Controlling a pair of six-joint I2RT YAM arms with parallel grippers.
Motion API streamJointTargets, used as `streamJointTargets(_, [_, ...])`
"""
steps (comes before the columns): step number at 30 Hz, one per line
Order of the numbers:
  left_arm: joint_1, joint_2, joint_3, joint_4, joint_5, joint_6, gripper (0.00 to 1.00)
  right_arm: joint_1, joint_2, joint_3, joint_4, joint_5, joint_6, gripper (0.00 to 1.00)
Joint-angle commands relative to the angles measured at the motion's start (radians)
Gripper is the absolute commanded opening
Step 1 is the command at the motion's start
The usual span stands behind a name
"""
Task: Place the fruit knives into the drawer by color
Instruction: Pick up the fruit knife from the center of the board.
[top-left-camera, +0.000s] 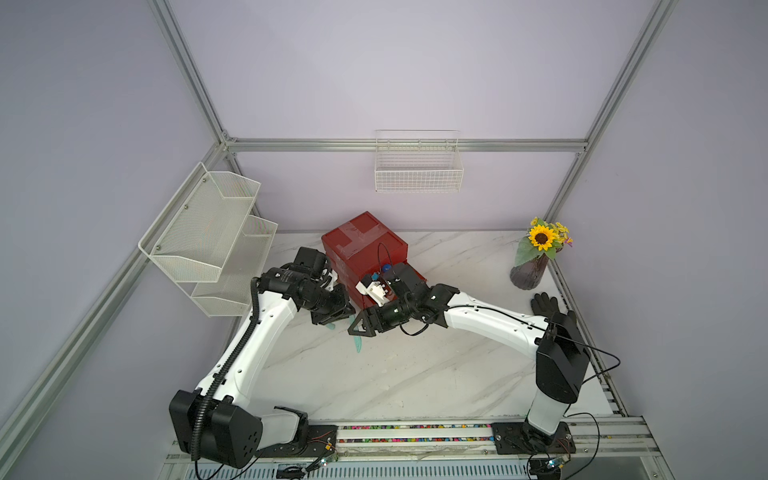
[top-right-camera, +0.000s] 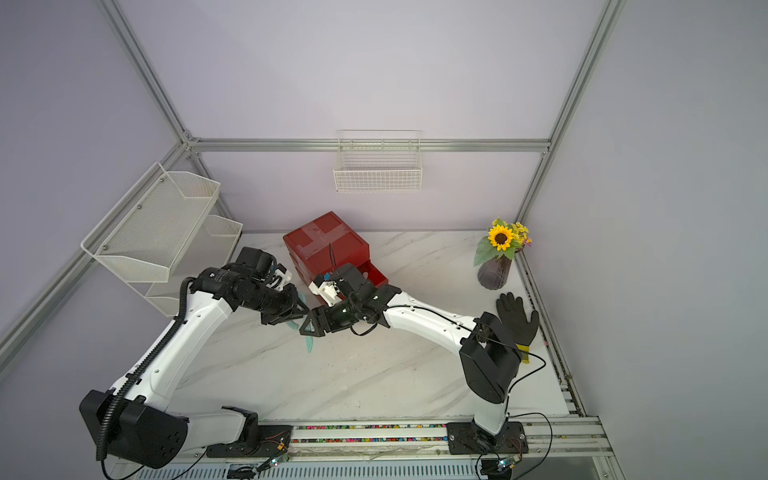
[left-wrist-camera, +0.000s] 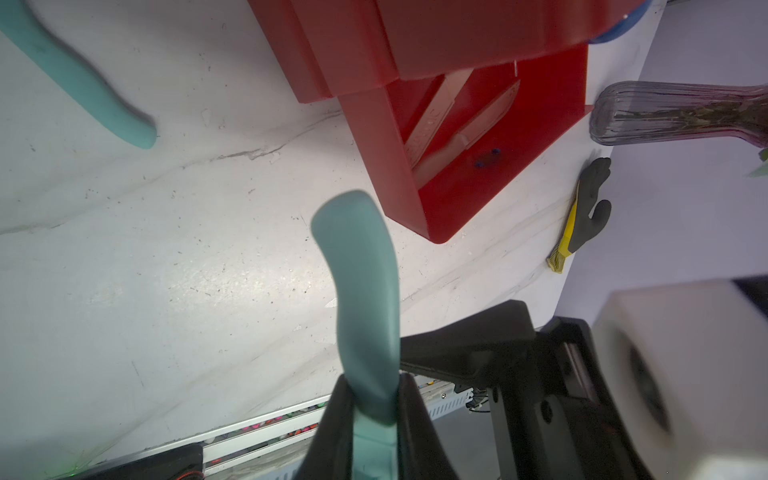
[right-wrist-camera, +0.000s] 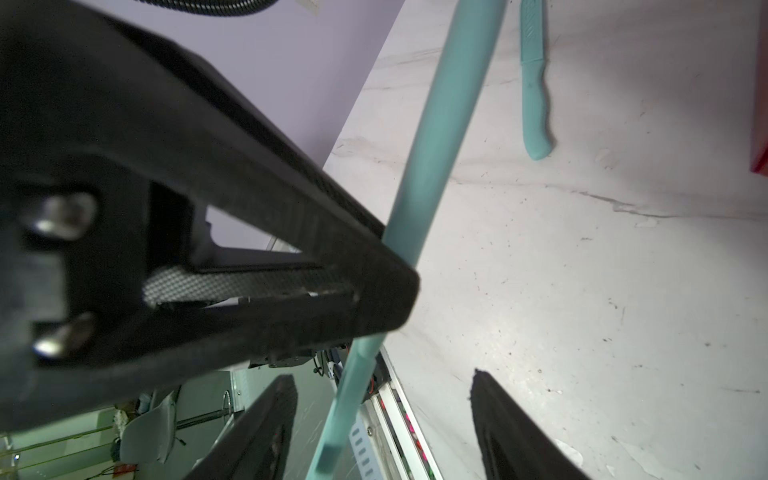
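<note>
Teal stage of the sorting, and by the look of it a hand-over in mid-air. Holding one teal knife (left-wrist-camera: 361, 291) in the left gripper (left-wrist-camera: 374, 382), pressed together at the handle-blade junction, handle jutting free, lifted clear of the table (top-left-camera: 415, 365) just in front of the red cabinet (top-left-camera: 361, 245). Straddling the blade with the right gripper (right-wrist-camera: 382, 376), spread apart, a finger on either side, no contact visible.

Further out: lowest drawer (left-wrist-camera: 519, 137) pulled open, two pale knives (left-wrist-camera: 494, 110) lying inside, exact colour impossible to tell under the red cast. Second teal knife (right-wrist-camera: 535, 95) flat on the table near the cabinet, apart from both arms.

Probably next: close the right fingers squarely on the flat of the blade, confirm the pinch, only then let go on the left. After that, likely need a different drawer, given another colour apparently in the open one. Beware the thin, smooth blade twisting or slipping if squeezed on its edge, and dropping altogether if released on the left too soon.
</note>
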Motion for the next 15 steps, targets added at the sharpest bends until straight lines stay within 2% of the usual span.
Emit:
streamJointTargets(1, [-0.006, 0.004, 0.037, -0.008, 0.031, -0.003, 0.16, 0.009, -0.004, 0.018, 0.038, 0.035, 0.028, 0.57])
streamJointTargets(4, [-0.007, 0.001, 0.040, -0.008, 0.032, -0.002, 0.17, 0.010, 0.002, 0.025, 0.061, 0.030, 0.047, 0.45])
streamJointTargets(11, [-0.008, 0.003, 0.043, 0.000, 0.047, 0.005, 0.17, 0.011, -0.004, 0.023, 0.123, 0.011, 0.084, 0.01])
streamJointTargets(14, [-0.007, 0.009, 0.055, 0.008, 0.053, 0.007, 0.22, 0.011, -0.022, 0.001, 0.146, 0.011, 0.111, 0.00])
streamJointTargets(15, [-0.008, 0.012, 0.064, 0.009, 0.051, 0.009, 0.27, 0.011, -0.025, 0.001, 0.139, 0.018, 0.109, 0.00])
